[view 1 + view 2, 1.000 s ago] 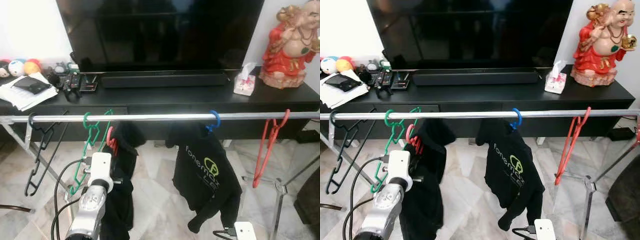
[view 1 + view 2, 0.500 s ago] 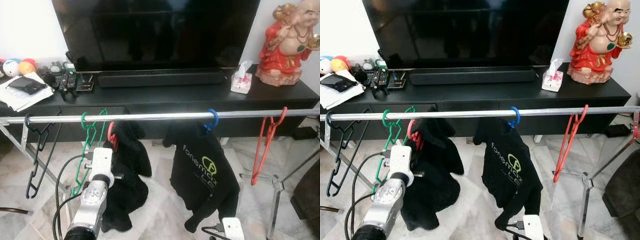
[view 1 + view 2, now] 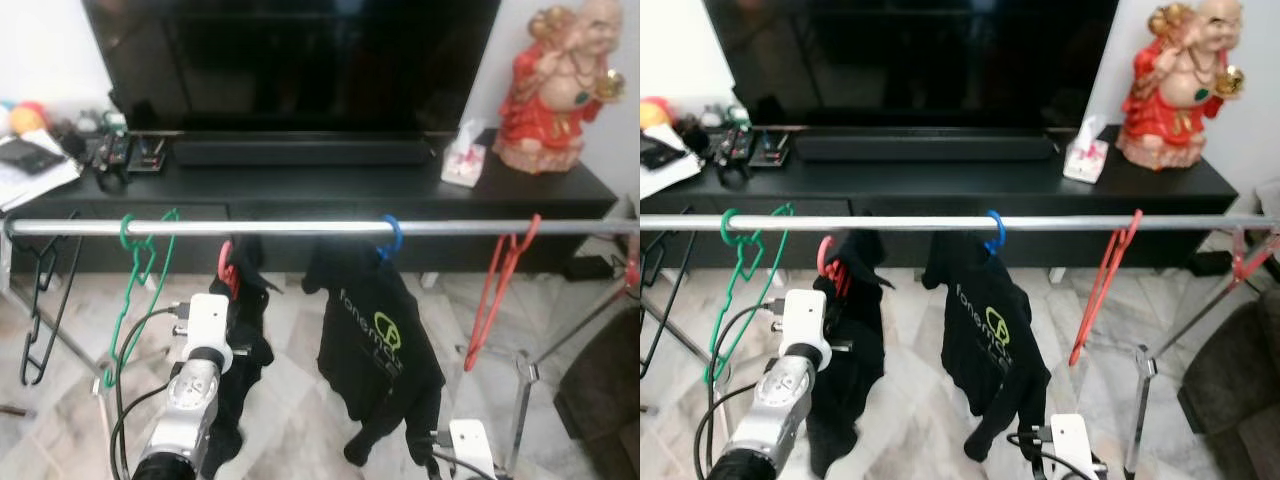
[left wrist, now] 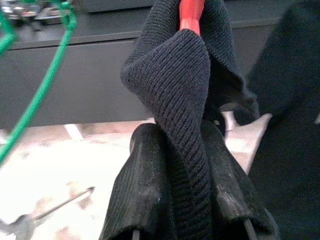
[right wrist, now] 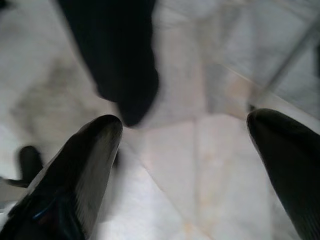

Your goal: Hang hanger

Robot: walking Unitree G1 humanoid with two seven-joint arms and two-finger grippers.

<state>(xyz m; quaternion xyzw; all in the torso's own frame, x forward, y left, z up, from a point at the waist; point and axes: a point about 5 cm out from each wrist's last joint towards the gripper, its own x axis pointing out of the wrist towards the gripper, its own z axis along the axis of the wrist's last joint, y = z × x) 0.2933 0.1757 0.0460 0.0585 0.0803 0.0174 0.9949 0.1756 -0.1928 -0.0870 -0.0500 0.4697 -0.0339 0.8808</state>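
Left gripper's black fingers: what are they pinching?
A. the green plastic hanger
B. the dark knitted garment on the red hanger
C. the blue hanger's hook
B: the left gripper's fingers close on a fold of dark knitted garment under the red hanger.

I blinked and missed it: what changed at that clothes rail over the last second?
The dark garment on the red hanger, pinched in the left tool, bulged out low half a second ago and now hangs narrow. The camera shifted too. The red hanger's hook stayed just below the rail, while the green hanger and the logo shirt stayed on it.
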